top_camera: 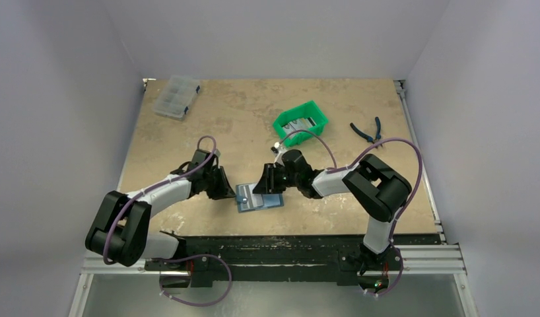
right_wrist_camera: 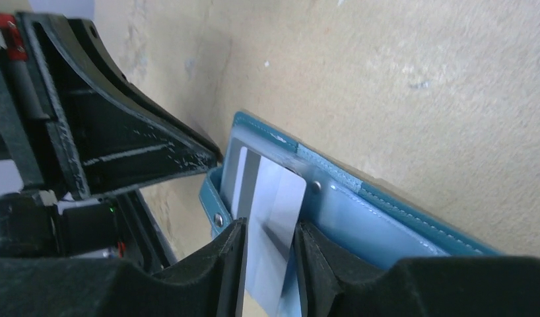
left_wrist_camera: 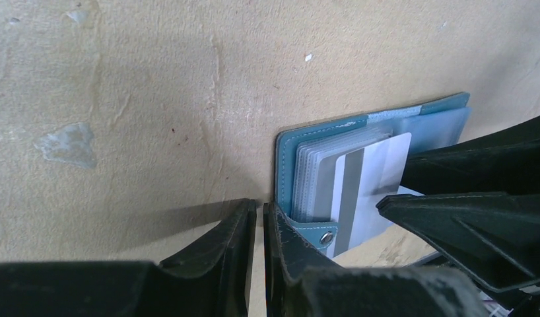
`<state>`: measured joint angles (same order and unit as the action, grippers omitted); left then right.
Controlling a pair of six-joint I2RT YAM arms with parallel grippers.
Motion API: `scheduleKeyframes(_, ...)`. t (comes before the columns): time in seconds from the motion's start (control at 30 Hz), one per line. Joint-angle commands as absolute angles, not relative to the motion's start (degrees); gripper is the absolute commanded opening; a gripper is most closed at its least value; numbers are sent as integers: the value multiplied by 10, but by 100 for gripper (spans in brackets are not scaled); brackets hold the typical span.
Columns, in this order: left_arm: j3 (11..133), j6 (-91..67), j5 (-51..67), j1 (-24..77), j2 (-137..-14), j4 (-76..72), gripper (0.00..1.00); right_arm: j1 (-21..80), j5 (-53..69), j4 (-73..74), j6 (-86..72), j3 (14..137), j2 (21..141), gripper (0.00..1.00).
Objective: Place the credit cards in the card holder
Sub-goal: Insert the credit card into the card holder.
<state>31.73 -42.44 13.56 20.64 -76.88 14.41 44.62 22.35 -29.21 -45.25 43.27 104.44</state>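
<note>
The teal card holder (top_camera: 270, 201) lies open on the table between my grippers. A silvery-white credit card (right_wrist_camera: 274, 198) with a grey stripe sits between my right gripper's (right_wrist_camera: 270, 228) fingers, its far end lying over the holder's pockets (right_wrist_camera: 386, 224). The card also shows in the left wrist view (left_wrist_camera: 370, 178), on the stack of clear sleeves. My left gripper (left_wrist_camera: 259, 208) is shut and empty, one finger pressing on the holder's left edge (left_wrist_camera: 287, 152) by the silver snap stud (left_wrist_camera: 326, 238). More cards lie in the green bin (top_camera: 300, 122).
A clear compartment box (top_camera: 176, 97) stands at the back left. Blue-handled pliers (top_camera: 366, 130) lie to the right of the green bin. The two grippers (top_camera: 222, 188) (top_camera: 264, 181) are close together over the holder, near the table's front edge.
</note>
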Motion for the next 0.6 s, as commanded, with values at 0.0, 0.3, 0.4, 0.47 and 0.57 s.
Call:
scheduleKeyframes(0.0, 309, -421, 171, 208, -771, 126, 15, 453, 253, -237, -405, 450, 1042, 39)
scheduleKeyframes(0.3, 290, -477, 212, 237, -764, 70, 14, 502, 232, -313, -483, 457, 1035, 51)
scheduleKeyframes(0.4, 293, -480, 205, 237, -746, 81, 14, 487, 241, -277, -466, 442, 1009, 57)
scheduleKeyframes(0.47, 303, -469, 195, 237, -740, 101, 14, 472, 235, -241, -434, 432, 986, 62)
scheduleKeyframes(0.57, 308, -459, 189, 237, -736, 122, 14, 468, 224, -163, -370, 437, 961, 66)
